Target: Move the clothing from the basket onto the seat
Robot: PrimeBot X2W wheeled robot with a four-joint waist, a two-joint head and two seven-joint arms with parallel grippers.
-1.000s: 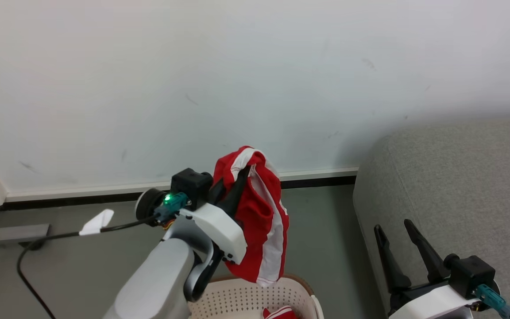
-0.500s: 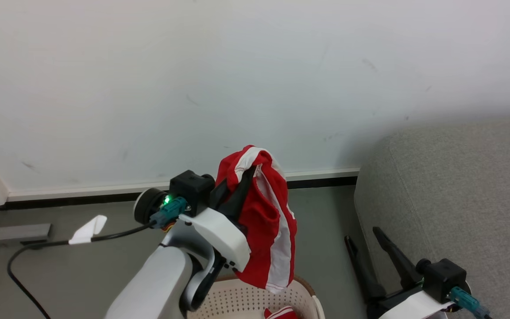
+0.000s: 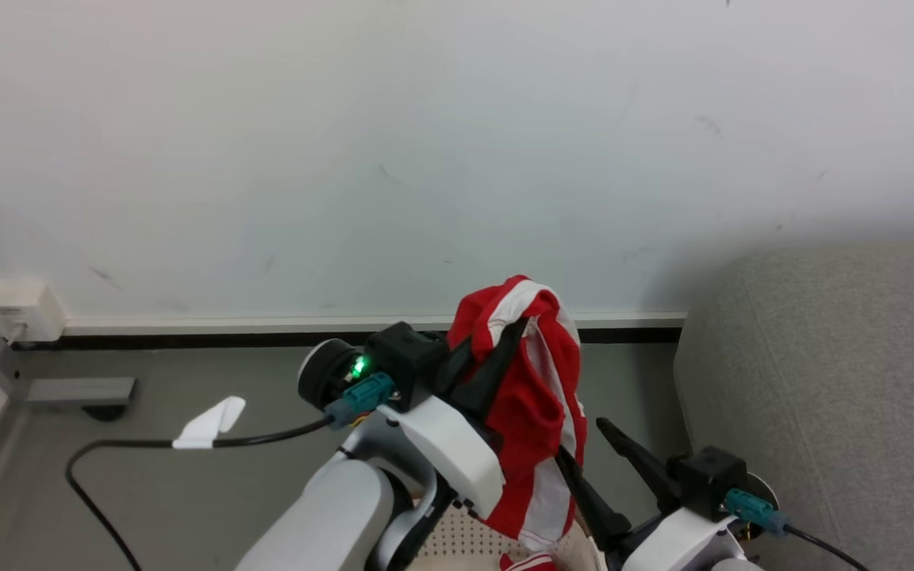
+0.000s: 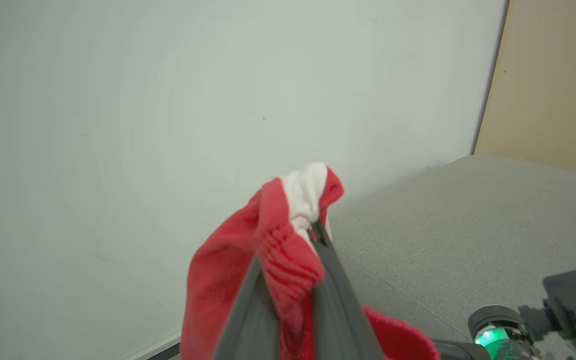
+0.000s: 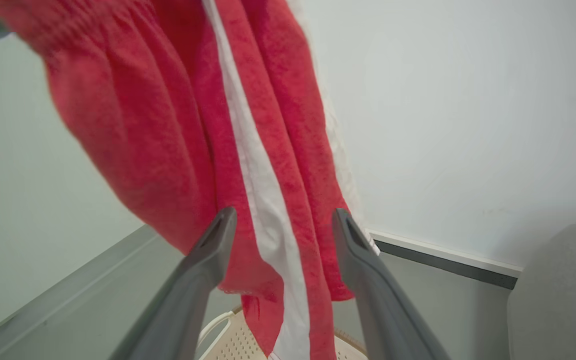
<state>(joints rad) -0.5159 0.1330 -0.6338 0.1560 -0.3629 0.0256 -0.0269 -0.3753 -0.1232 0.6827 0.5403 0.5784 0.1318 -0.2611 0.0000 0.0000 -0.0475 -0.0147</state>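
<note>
Fingers (image 4: 340, 295) of our left gripper (image 4: 316, 227) clenched one garment (image 3: 532, 412) above the basket (image 3: 457, 543), right gripper (image 5: 283, 214) gaping; we judged the sofa (image 3: 822, 381) unreached, another garment (image 3: 527, 561) inside.

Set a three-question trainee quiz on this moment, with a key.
1. True or false: the left fingers are shut on the garment.
2. The right fingers are: A) shut on the garment, B) open, C) flat on the floor.
3. Fill in: the sofa stands on the robot's ____ side.
Key: 1 true; 2 B; 3 right.
</note>
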